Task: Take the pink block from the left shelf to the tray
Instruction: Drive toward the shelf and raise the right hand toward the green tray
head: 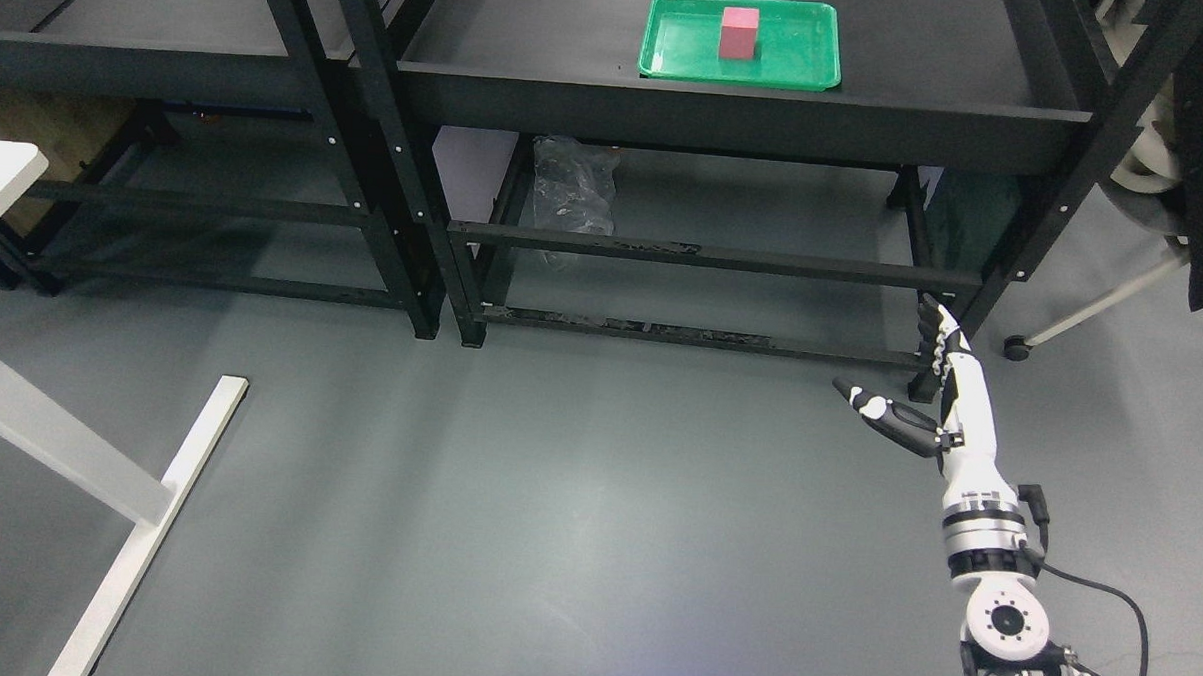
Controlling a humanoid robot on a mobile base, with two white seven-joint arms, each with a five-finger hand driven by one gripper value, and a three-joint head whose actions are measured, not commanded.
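The pink block (739, 33) stands upright inside the green tray (811, 55) on the top board of the right black shelf (749, 123). The left shelf (151, 62) beside it shows a bare board. My right hand (895, 373) is low at the lower right, well below and in front of the shelf, over the floor. Its fingers are straight and its thumb juts out to the left; it holds nothing. My left arm does not show.
A crumpled clear plastic bag (572, 192) lies under the right shelf. A white table with its leg and foot (145, 522) stands at the left. A chair base with a castor (1016, 346) and dark cloth are at the right. Grey floor fills the middle.
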